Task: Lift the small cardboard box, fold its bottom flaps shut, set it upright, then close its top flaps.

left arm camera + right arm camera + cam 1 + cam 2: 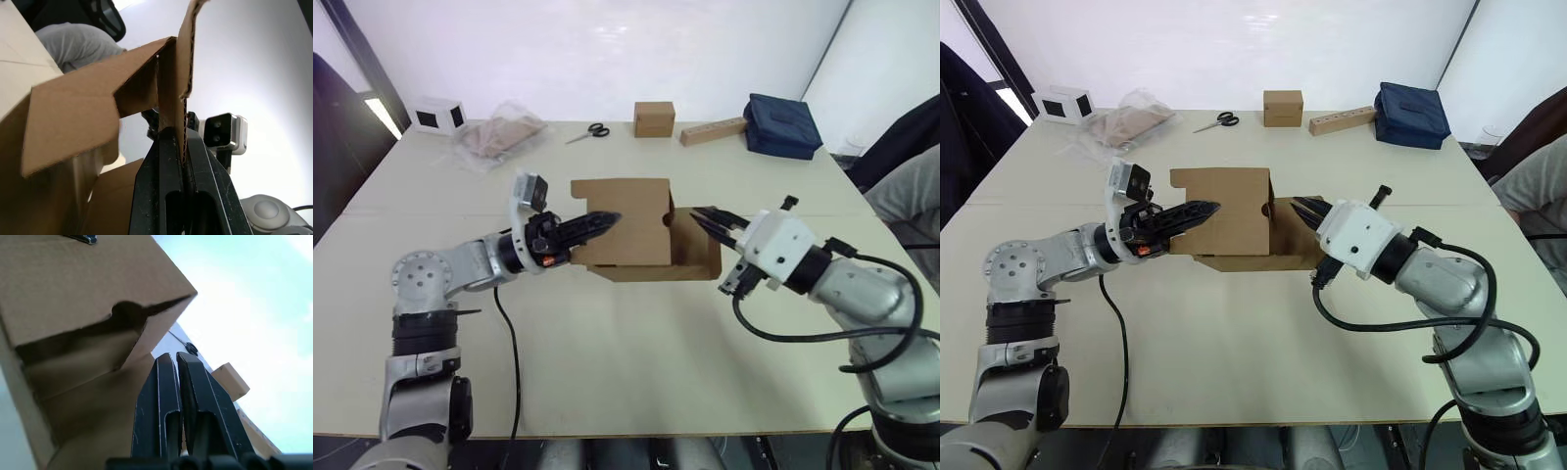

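The left gripper (603, 221) is clamped on a thin cardboard panel at the left end of the small cardboard box (625, 227); the left wrist view shows the corrugated edge pinched between its two black fingers (166, 186). The right gripper (707, 217) has its fingers pressed together with nothing between them, their tips at the box's open right end, beside a flap with a notched edge (128, 312). The box lies on its side near the middle of the worktop (636, 362), between the two arms; whether it is lifted clear of the surface I cannot tell. The step in hand looks like folding the bottom flaps (695, 250) shut: the right end gapes, with a flap spread low towards the worktop. The next move calls for the left gripper to hold the carton steady while the closed right fingers push the open flaps inward one after another. Well apart at the far edge stand a small closed box (654, 118), a long tan block (713, 130), a dark blue bag (782, 124), scissors (588, 132), a plastic bag (499, 134) and a white cube (437, 115); none is in the way. A person's knee (906, 194) shows at the right edge, clear of the work.
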Robot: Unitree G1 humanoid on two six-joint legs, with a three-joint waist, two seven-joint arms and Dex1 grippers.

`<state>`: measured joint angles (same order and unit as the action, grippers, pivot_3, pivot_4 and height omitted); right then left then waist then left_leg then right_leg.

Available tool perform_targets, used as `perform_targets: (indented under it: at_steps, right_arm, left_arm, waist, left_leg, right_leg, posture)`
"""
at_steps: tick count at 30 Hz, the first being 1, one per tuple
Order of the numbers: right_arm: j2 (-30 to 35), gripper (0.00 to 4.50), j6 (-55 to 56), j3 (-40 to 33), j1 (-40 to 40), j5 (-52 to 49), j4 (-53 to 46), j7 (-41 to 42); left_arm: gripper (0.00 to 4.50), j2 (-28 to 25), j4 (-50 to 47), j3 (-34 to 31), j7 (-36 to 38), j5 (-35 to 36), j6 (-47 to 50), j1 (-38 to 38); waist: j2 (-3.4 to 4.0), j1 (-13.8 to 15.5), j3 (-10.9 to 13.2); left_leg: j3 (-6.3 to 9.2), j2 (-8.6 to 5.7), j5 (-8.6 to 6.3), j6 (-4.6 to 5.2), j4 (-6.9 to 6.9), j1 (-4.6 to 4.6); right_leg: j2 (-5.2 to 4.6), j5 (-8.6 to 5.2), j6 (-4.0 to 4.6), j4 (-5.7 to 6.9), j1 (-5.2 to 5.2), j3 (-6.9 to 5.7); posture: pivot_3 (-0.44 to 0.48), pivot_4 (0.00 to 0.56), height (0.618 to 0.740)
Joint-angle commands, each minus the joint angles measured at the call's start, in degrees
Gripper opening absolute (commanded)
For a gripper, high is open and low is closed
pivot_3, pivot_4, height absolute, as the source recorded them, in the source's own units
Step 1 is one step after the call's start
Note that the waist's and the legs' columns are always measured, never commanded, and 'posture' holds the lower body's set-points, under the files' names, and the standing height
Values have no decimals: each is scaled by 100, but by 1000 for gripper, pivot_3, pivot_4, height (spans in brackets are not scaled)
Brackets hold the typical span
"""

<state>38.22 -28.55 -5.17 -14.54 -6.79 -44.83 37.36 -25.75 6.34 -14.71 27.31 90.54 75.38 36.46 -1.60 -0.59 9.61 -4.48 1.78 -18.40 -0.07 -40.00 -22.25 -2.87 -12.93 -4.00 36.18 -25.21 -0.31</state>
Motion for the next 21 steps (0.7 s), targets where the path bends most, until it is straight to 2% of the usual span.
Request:
perform_targets:
  at_steps: [1,9,21]
  right_arm:
    - [-71,120,-706,-455,415,-549,-726,-93]
    - [-104,120,-1450,-489,1027,-1127,-1338,-294]
    - [-117,120,-993,-66,1212,-778,-885,-693]
  left_arm:
    - [0,-39,35,-83,132,-66,-142,172]
    - [0,42,199,-111,256,-280,-327,306]
    - [0,126,143,-119,275,-226,-247,303]
  waist:
    - [0,12,0]
    - [0,-2,0]
    - [0,-2,0]
  left_leg:
    - [1,0,0,0,0,0]
    - [2,-2,0,0,1,-1]
    - [3,-2,0,0,1,-1]
  right_leg:
    - [0,0,0,0,0,0]
    - [-4,0,1,-3,1,0]
    - [-1,0,2,-4,1,0]
  posture:
    - [0,150,740]
    - [0,150,740]
    - [0,150,740]
